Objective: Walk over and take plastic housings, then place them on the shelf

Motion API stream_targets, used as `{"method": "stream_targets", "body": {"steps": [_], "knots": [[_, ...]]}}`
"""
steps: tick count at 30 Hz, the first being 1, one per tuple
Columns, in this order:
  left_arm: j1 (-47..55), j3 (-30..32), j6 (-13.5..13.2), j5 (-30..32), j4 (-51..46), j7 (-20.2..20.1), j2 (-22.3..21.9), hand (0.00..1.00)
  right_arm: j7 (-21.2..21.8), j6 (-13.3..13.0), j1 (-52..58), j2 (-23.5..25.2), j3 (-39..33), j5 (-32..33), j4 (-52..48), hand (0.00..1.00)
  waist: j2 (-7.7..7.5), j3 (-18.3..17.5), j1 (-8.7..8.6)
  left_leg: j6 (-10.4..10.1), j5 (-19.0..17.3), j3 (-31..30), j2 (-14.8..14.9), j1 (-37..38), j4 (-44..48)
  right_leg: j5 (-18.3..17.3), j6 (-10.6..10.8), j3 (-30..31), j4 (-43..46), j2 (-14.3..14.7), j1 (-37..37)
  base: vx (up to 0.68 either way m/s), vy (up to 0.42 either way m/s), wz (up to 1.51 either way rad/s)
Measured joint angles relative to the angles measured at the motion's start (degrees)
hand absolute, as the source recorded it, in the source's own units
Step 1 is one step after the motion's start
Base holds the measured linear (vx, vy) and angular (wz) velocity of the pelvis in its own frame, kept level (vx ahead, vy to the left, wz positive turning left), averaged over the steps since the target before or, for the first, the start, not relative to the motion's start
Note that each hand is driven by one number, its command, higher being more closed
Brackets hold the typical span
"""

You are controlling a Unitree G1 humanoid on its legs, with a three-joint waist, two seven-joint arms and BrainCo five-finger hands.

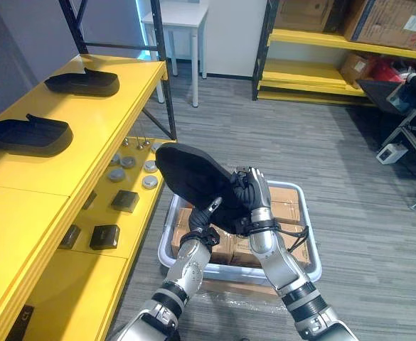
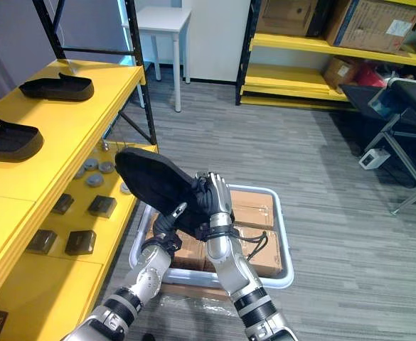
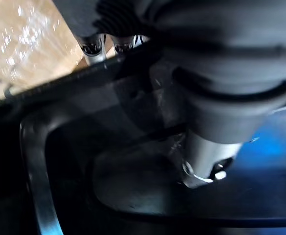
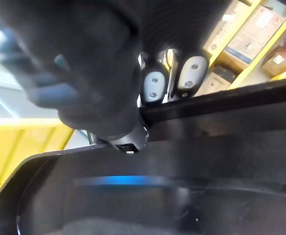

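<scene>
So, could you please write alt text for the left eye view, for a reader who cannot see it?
The robot's left hand and right hand grip a black plastic housing above a grey bin of cardboard boxes. To its left, a yellow shelf holds two more black housings.

Black housing (image 1: 188, 172), yellow shelf (image 1: 94, 153), grey floor (image 1: 286, 142)

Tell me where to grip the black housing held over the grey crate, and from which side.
Take the housing at its near end, from below and from either side. It is a wide, shallow shell with a thin raised lip, so fingers hook over the lip with the thumb inside, much as the left hand and right hand hold it.
</scene>
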Motion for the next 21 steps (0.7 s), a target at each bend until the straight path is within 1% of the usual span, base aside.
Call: {"method": "stream_targets", "body": {"steps": [1,2,3,6,8,9,12,13,14,15,17,18,19,20,21], "knots": [[0.47,0.71,-0.73,-1.07,-0.98,0.0,-0.2,1.0,0.0,-0.59,0.72,0.0,0.49,0.06,-1.01,1.0,0.0,-0.05,0.03,-0.03,-0.01,-0.1,0.12,0.09,0.04,-0.01,-0.01,-0.07,-0.01,0.14,0.15,0.0,0.0,0.0],[1.17,1.86,-1.73,-1.08,-2.1,0.02,-0.57,1.0,-0.03,-1.65,1.45,0.07,1.07,0.06,-1.72,1.0,0.0,-0.08,0.01,-0.1,-0.06,-0.15,0.2,0.3,0.04,-0.02,-0.02,-0.11,-0.02,0.21,0.38,0.0,0.0,0.0],[1.64,2.33,-2.19,-1.08,-2.77,0.02,-0.7,1.0,-0.03,-2.12,1.72,0.17,1.12,0.09,-1.73,1.0,0.0,-0.16,-0.01,-0.12,-0.08,-0.15,0.21,0.42,0.04,-0.02,-0.02,-0.1,-0.02,0.22,0.49,0.0,0.0,0.0],[4.13,4.24,-2.82,-0.96,-6.65,0.1,-1.29,1.0,-0.02,-3.14,4.05,0.97,1.19,1.45,-3.6,1.0,-0.02,-0.73,0.05,-0.18,-0.13,-0.92,0.16,0.76,0.02,-0.14,-0.08,-0.85,-0.05,0.22,1.26,-0.01,0.016,0.14],[6.59,6.67,-3.17,-0.8,-10.03,0.07,-1.88,1.0,0.0,-4.44,6.14,1.51,1.23,2.26,-4.57,1.0,0.06,-1.23,-0.01,-0.16,-0.08,-3.12,-0.23,0.76,-0.14,-0.58,-0.2,-3.1,-0.03,0.25,2.41,-0.02,0.009,0.42],[7.41,7.06,-3.17,-0.79,-11.12,0.07,-2.0,1.0,0.01,-4.61,6.76,1.92,1.22,2.38,-4.98,1.0,0.08,-1.37,0.0,-0.18,-0.06,-3.71,-0.34,0.78,-0.14,-0.81,-0.31,-3.72,-0.02,0.24,2.83,-0.01,0.012,0.59],[10.99,9.62,-3.22,-0.79,-15.88,-0.64,-2.42,1.0,0.14,-5.68,8.42,4.44,1.33,3.32,-5.42,1.0,0.11,-1.67,0.37,-0.44,0.0,-7.73,-1.19,0.47,-0.14,-2.08,-0.4,-8.26,0.5,0.21,4.8,-0.01,0.006,0.8],[12.0,10.49,-3.23,-0.79,-17.22,-1.23,-2.67,1.0,0.23,-6.22,8.9,5.03,1.37,3.46,-5.45,1.0,0.2,-1.87,0.51,-0.19,-0.26,-7.42,-1.21,-0.65,-0.15,-2.83,-0.41,-10.87,1.23,-0.06,5.13,-0.02,-0.002,1.06],[12.38,10.94,-3.23,-0.78,-18.17,-1.41,-3.01,1.0,0.22,-6.71,8.95,5.28,1.21,3.47,-5.65,1.0,0.29,-1.98,0.34,-0.14,-0.6,-3.89,-0.54,-1.95,0.44,-3.17,-0.23,-13.59,1.38,-0.34,5.27,0.0,0.01,1.74],[12.56,11.64,-3.25,-0.78,-19.29,-1.84,-3.63,1.0,0.24,-7.23,8.26,5.21,0.96,3.47,-5.69,0.0,0.39,-1.94,0.4,1.56,-2.25,4.86,1.31,-5.22,4.01,-3.54,0.08,-18.28,1.51,-1.2,5.28,0.03,0.021,1.58],[13.39,12.38,-3.23,-0.8,-20.38,-2.07,-3.42,1.0,1.03,-7.3,7.7,5.23,1.3,3.76,-5.31,0.0,0.57,-1.84,0.96,3.59,-3.6,14.16,3.88,-6.67,7.84,-4.46,0.64,-20.76,2.49,-1.94,5.29,0.09,0.061,1.15],[15.23,13.5,-3.21,-0.75,-22.5,-2.07,-3.03,1.0,1.96,-7.38,8.0,5.37,2.6,4.47,-5.32,0.0,0.87,-1.86,1.34,4.31,-3.84,24.31,6.97,-6.8,11.59,-6.36,1.94,-23.59,4.68,-3.07,5.92,0.17,0.099,1.08],[16.78,14.68,-3.18,-0.22,-24.71,-2.07,-2.78,1.0,2.5,-7.69,8.05,5.38,3.35,4.46,-5.35,0.0,0.88,-1.87,1.4,5.02,-3.53,28.12,7.55,-6.57,12.95,-7.37,2.83,-25.39,5.73,-4.18,6.65,0.19,0.117,1.06],[18.09,15.19,-3.11,0.67,-26.54,-2.06,-2.63,1.0,2.91,-7.94,8.04,5.51,3.6,4.46,-5.41,0.0,0.83,-1.88,1.62,5.68,-3.86,28.48,7.01,-6.53,13.42,-7.93,3.46,-25.93,6.34,-5.01,6.91,0.18,0.177,0.71],[22.14,15.95,-2.98,3.2,-31.93,-2.04,-2.04,1.0,3.85,-8.05,8.09,6.54,3.83,4.47,-5.89,0.0,0.61,-2.11,3.32,6.31,-4.94,27.93,4.29,-6.36,13.27,-8.63,4.12,-27.27,6.61,-7.36,7.46,0.18,0.186,0.63]]}}
